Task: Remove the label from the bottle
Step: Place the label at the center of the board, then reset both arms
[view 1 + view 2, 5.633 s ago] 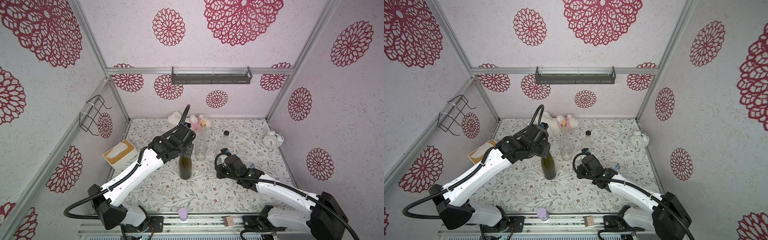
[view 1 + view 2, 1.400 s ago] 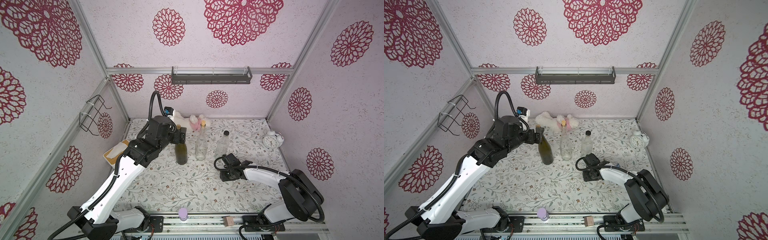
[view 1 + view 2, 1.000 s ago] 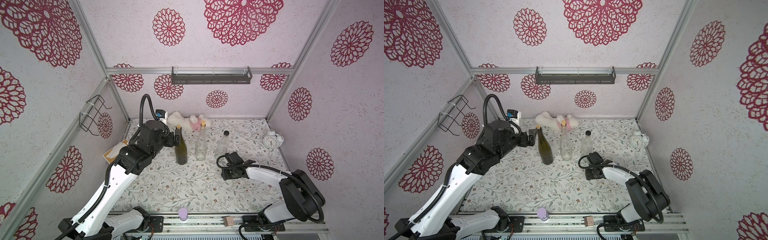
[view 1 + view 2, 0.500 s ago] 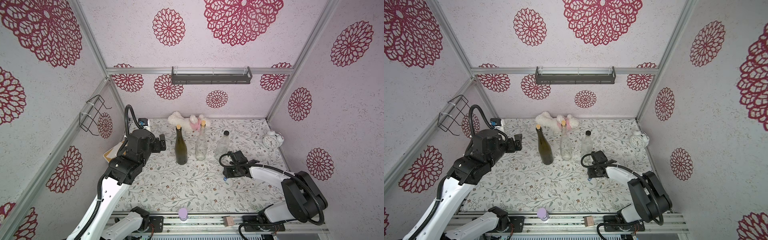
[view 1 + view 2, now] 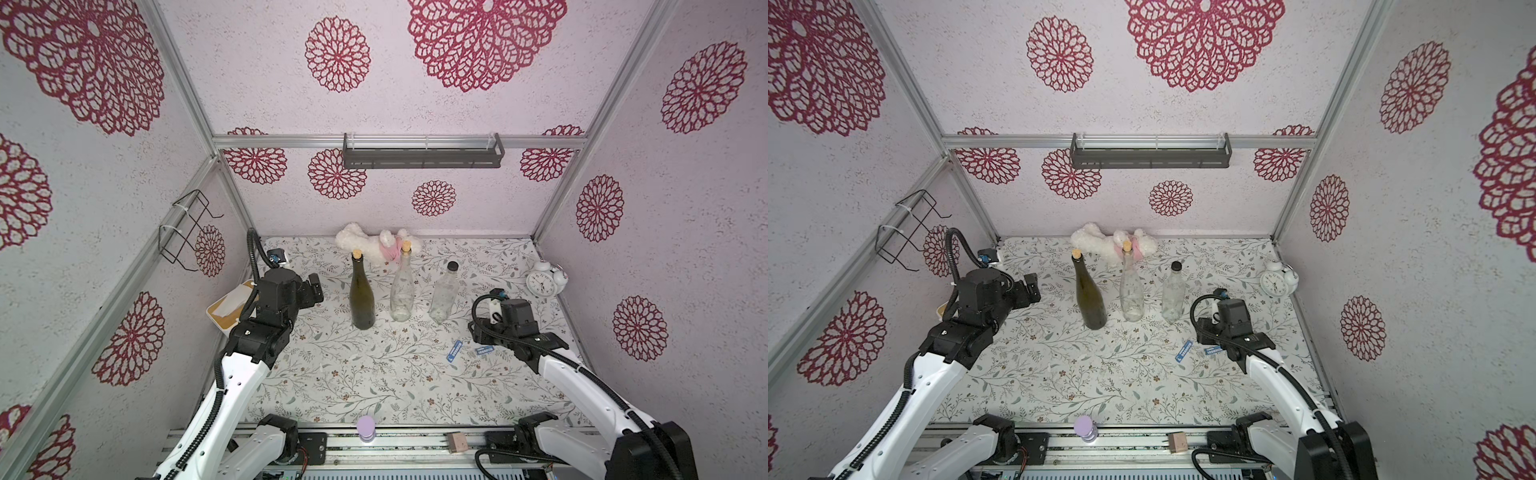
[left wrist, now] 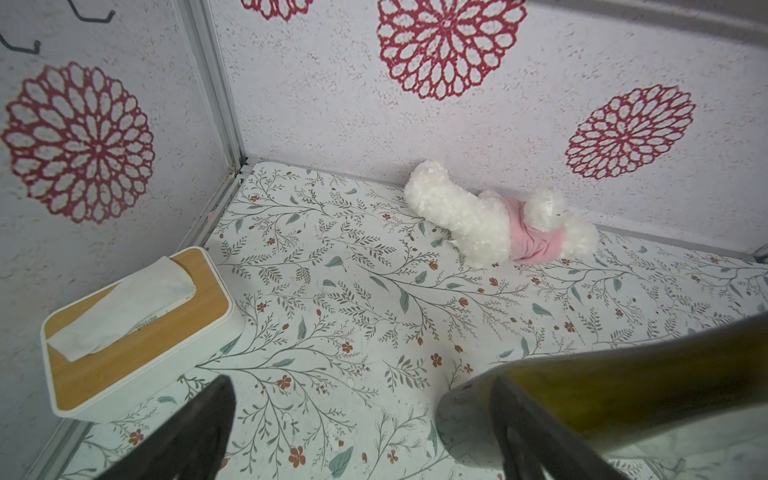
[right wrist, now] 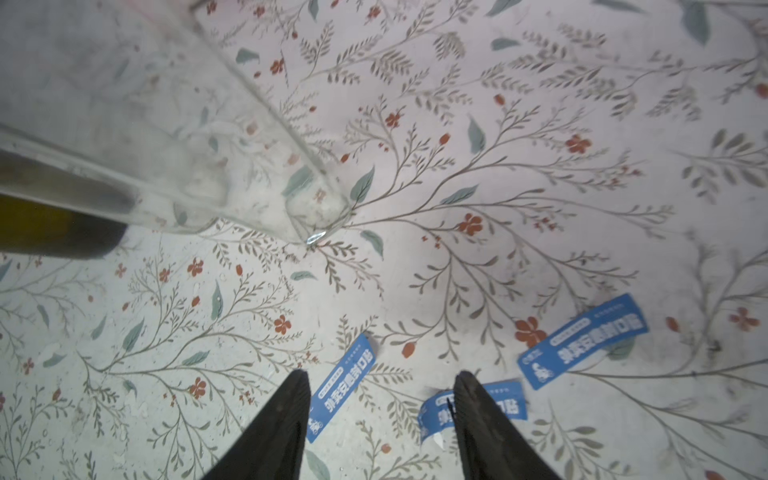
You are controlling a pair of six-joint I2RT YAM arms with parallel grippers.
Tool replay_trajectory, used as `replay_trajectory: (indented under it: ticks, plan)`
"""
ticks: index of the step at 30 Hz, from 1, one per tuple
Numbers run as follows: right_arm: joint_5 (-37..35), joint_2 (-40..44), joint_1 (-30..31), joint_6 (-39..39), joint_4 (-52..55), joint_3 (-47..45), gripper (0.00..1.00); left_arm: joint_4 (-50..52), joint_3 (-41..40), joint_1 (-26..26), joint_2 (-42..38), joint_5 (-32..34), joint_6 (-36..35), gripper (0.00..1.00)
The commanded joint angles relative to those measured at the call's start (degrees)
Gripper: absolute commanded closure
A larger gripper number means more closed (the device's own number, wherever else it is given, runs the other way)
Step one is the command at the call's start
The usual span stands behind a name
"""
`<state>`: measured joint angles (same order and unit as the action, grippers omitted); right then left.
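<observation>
Green wine bottle (image 5: 361, 297): I see it upright on the desk (image 5: 353, 382), cork in, and the glass facing me is bare.
Clear bottles: the corked one (image 5: 402, 291) and the black-capped one (image 5: 442, 293) stand just beside it in a row. No label shows on either, though I can't see their far sides.
Blue labels: off the glass and lying flat on the desk in front of the bottles. My right wrist view shows one strip (image 7: 343, 386), a curled piece (image 7: 473, 409) and a longer strip (image 7: 582, 340).
Right tool (image 7: 381, 376): jaws spread, nothing between them, low over the strips. The curled piece sits partly behind one finger, and I can't tell if it clings.
Left tool (image 6: 360, 384): spread wide and empty, beside the green bottle's upper part but apart from it.
Done: I judge the peeling finished.
Left: at most, lifting clear and checking nothing is stuck to that finger.
</observation>
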<state>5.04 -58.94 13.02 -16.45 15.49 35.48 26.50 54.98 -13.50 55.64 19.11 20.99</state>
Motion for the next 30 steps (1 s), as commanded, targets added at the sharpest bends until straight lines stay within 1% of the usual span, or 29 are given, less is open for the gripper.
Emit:
replay_trajectory:
  ticks: [1, 3, 6, 7, 9, 10, 14, 18, 23, 27, 28, 30]
  plan:
    - [2.0, 2.0, -4.9, 0.7, -2.2, 0.3, 0.38, -9.3, -3.7, 1.6, -0.6, -0.2, -0.3, 0.03]
    - [2.8, 2.2, -7.6, 0.8, -3.1, 0.8, 0.32, -12.5, -6.3, 2.3, -1.3, -0.2, -0.6, 0.03]
    - [2.9, 2.1, -10.5, 0.7, -3.9, 2.1, 0.28, -14.9, -8.6, 3.2, -1.8, -1.4, -1.1, 0.03]
    - [2.6, 1.8, -11.1, 0.5, -3.8, 2.5, 0.24, -15.2, -8.9, 3.4, -1.8, -1.7, -1.4, 0.03]
    - [0.7, 1.6, -11.9, -0.1, -4.2, 3.4, 0.14, -16.1, -9.9, 3.4, -1.7, -1.3, -2.2, 0.03]
    - [0.3, 1.5, -12.0, 0.0, -4.6, 3.7, 0.02, -16.8, -10.6, 3.4, -1.7, -0.8, -2.7, 0.03]
    - [-0.2, 1.2, -12.1, 0.3, -7.2, 5.0, 0.01, -22.2, -14.2, 3.6, -1.7, 2.0, -5.0, 0.03]
    - [-3.9, 0.6, -12.0, 0.2, -7.7, 6.7, 0.01, -28.6, -18.1, 3.6, -1.2, 4.9, -8.1, 0.03]
    - [-4.3, 1.1, -12.0, 3.3, -14.7, 4.6, 0.01, -38.5, -23.5, 4.2, 0.5, 8.9, -12.3, 0.03]
    - [-8.7, 1.3, -12.0, 3.7, -24.3, 0.4, 0.01, -52.2, -30.2, 7.5, 4.6, 6.7, -14.3, 0.03]
    - [-8.4, 1.2, -12.0, 4.2, -27.1, -1.2, 0.01, -54.6, -31.2, 8.5, 5.8, 5.9, -14.4, 0.03]
    - [-6.9, 0.4, -12.0, 7.5, -32.6, -3.5, 0.01, -58.7, -32.8, 10.4, 8.6, 4.8, -14.6, 0.03]
